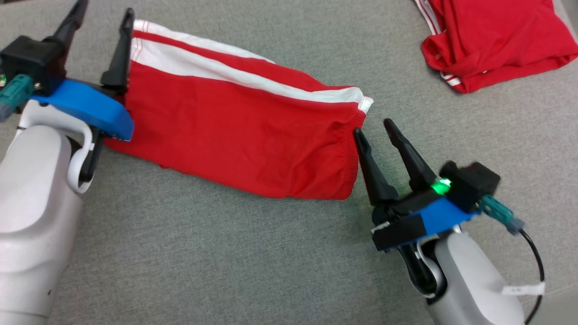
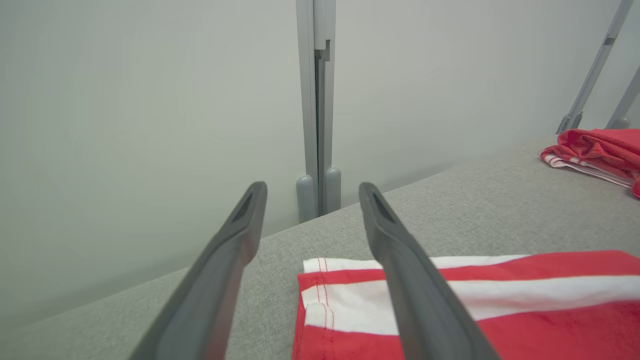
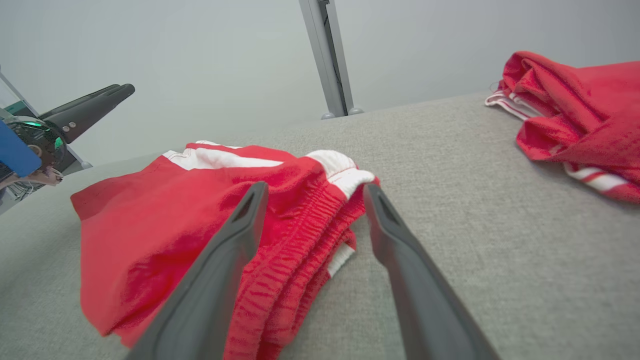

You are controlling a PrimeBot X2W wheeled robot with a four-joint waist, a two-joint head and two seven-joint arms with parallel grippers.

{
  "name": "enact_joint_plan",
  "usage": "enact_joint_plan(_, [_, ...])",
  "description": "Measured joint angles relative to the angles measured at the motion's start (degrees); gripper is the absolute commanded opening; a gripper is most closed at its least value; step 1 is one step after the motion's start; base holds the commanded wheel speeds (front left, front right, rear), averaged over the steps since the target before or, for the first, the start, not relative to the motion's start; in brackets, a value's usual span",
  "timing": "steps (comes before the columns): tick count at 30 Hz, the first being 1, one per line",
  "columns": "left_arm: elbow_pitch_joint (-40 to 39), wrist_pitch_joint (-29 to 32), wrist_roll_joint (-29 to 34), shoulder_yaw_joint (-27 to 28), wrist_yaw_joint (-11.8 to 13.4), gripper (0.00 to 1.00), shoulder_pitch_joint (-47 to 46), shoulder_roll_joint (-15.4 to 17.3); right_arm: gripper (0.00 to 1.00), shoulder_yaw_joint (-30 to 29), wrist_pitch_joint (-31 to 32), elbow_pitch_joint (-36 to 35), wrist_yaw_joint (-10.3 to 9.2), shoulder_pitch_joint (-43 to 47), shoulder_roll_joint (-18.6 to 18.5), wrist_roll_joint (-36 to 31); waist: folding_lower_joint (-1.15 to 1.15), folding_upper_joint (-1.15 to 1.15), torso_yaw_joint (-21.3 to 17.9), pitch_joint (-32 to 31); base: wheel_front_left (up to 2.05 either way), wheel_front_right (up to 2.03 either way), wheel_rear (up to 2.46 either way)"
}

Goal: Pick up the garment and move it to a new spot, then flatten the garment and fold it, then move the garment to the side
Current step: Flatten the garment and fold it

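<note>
— Left gripper (image 1: 105,6) at ten o'clock in the head view: fingers (image 1: 121,49) spread wide, holding nothing, straddling the leg-hem corner of the red fabric shorts with white side stripes (image 1: 235,140). Right gripper (image 1: 372,126) at four o'clock: equally wide, empty, tips just beside the gathered elastic waistband (image 3: 300,235).

— And the shorts themselves?

— Lying flat at the centre of the grey woven tabletop (image 1: 226,262), stretched from ten o'clock down to three o'clock, stripes along the twelve o'clock edge. Appear doubled over, judging by the stacked waistband layers in the right wrist view.

— Why one gripper at each end?

— Probably for smoothing or the next fold: opposite ends covered, so able to pinch both and keep the cloth taut. Contact between fingers and fabric: cannot tell.

— Crumpled red-and-white garment (image 1: 496,36) at one o'clock?

— Well apart from the shorts. Looks like a separate piece parked out of the way.

— Any brand, label, writing?

— None readable. No logo on the shorts, just red stitching on the white hem. Small white tag (image 1: 524,289) on the right arm's black cable (image 1: 538,262) at five o'clock, too blurred to read. Green indicator light (image 1: 441,184) glowing on the right wrist, no text.
</note>
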Motion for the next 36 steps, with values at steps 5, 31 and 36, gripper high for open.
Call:
enact_joint_plan(5, [-0.4, -2.3, -1.1, 2.3, 1.5, 1.0, 4.2, 1.6, 1.0, -5.4, 0.0, -6.6, 0.0, 6.9, -0.2, -2.5, -0.01, 0.0, -0.2, -2.9, 0.0, 0.0, 0.0])
enact_joint_plan(31, [-3.1, 8.0, -5.3, 0.4, 2.4, 1.0, 13.3, 3.2, 1.0, -9.5, 0.5, -20.7, 0.0, 21.8, 0.0, -4.8, -0.01, 0.0, -1.5, -4.5, 0.0, 0.0, 0.0])
enact_joint_plan(36, [-0.7, 12.1, -6.4, -0.6, 2.0, 1.0, 13.7, 3.4, 1.0, -9.1, 0.4, -19.9, 0.0, 21.3, 0.0, -4.2, 0.0, 0.0, -1.8, -3.8, 0.0, 0.0, 0.0])
